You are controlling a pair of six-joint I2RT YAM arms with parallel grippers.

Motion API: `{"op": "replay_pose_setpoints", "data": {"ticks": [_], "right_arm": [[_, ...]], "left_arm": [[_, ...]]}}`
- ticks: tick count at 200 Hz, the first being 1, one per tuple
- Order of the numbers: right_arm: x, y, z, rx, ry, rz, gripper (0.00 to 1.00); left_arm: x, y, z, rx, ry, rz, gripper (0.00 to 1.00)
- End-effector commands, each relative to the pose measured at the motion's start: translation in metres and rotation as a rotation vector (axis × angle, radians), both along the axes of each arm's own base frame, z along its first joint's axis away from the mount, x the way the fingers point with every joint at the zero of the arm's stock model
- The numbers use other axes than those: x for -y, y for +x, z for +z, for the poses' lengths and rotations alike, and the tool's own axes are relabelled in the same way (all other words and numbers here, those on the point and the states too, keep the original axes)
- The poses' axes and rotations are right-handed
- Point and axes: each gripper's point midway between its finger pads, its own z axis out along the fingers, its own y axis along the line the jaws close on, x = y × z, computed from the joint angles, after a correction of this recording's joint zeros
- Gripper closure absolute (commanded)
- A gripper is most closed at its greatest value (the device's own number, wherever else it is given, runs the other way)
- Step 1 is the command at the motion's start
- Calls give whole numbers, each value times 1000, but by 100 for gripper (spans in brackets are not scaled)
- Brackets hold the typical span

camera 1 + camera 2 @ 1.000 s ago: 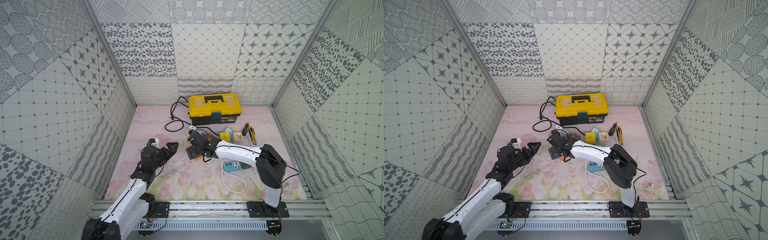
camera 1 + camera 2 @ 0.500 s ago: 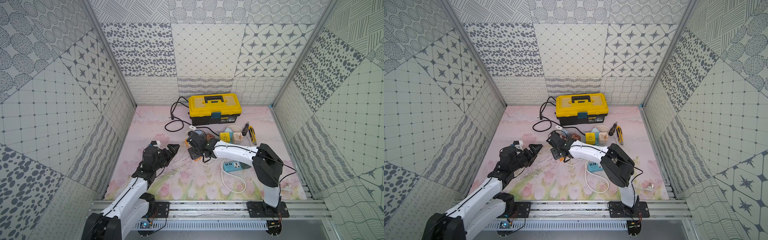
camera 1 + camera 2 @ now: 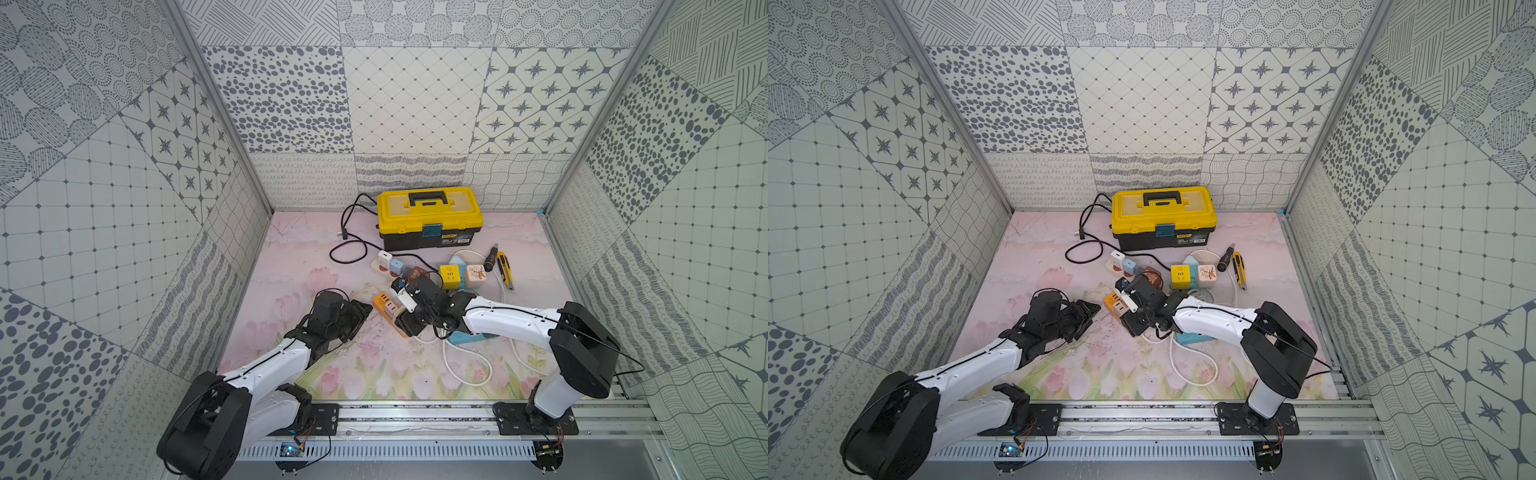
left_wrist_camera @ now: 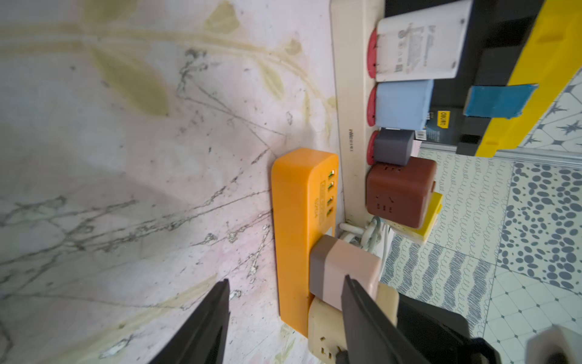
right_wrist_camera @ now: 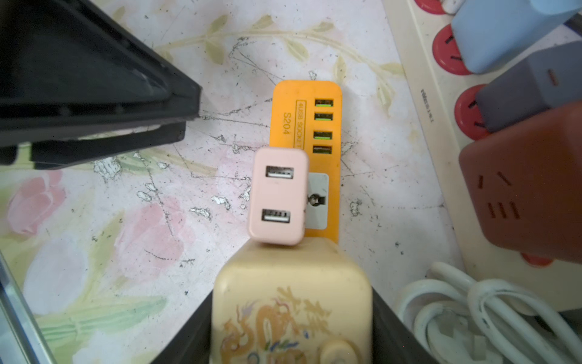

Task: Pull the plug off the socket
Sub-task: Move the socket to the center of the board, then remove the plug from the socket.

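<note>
Patterned tile walls box in a worn floral mat [image 3: 291, 257]. At the left, the left gripper [image 3: 360, 311] has slid closer to the orange socket strip [image 4: 293, 195] and drawn its fingers [image 4: 204, 321] in from full spread to roughly half. They hold nothing, and in the right wrist view their tips stop just short of the strip. Just past those tips a pink plug [image 5: 278, 195] sits in the strip. Beside it, the right gripper [image 5: 291, 315] has closed on the cream cube adapter [image 5: 289, 277], which is now clamped between its fingers [image 5: 393, 334] on the strip's end. That likely makes the cube the plug to pull, with the left arm coming to pin the strip down. Beyond the right fingers lie a white power strip [image 4: 349, 94] loaded with chargers, a brown cube [image 4: 400, 192] and a coiled white cable [image 5: 472, 309], which crowd any sideways pull. The yellow toolbox [image 3: 430, 208] stands well behind.
</note>
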Motion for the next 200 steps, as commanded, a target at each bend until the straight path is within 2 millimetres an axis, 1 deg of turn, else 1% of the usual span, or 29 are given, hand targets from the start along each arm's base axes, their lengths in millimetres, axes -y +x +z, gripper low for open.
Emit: {"op": "replay_pose_setpoints", "data": {"ticks": [1,18,29,63,87,101,120,126,135,150,159,188,193,200], "right_arm": [[-5,-4,2,-6,36,40,50],[-6,-4,1,-12,36,39,50],[-6,-4,-1,-18,31,41,50],[-8,-5,1,-23,39,44,50],[-10,-6,0,-31,44,48,50],[-10,-7,-1,-35,42,50,50],[-9,-6,-1,-37,30,44,50],[-9,-6,-2,-39,24,41,50],[-9,-4,-1,-36,14,33,51],[-10,-3,-1,-32,-16,21,51],[-13,-3,0,-32,-26,10,51],[-17,4,4,-84,-21,-49,51],[-17,5,6,-107,-4,-57,51],[-15,7,7,-141,27,-73,51]], "left_arm": [[16,9,-2,-3,-73,25,39],[23,17,4,43,-86,2,38],[24,20,3,47,-79,2,38],[20,31,-13,-2,-33,43,39],[27,39,-21,-22,-51,41,41],[31,40,-29,-47,-57,34,44],[27,33,-44,-109,-41,53,44],[24,30,-49,-131,-28,61,46],[18,24,-56,-168,-3,79,49],[7,11,-69,-232,48,113,49],[0,3,-76,-268,73,137,56],[-16,-13,-89,-332,132,183,56],[-18,-15,-90,-339,143,190,60],[-21,-18,-92,-353,157,200,60]]}}
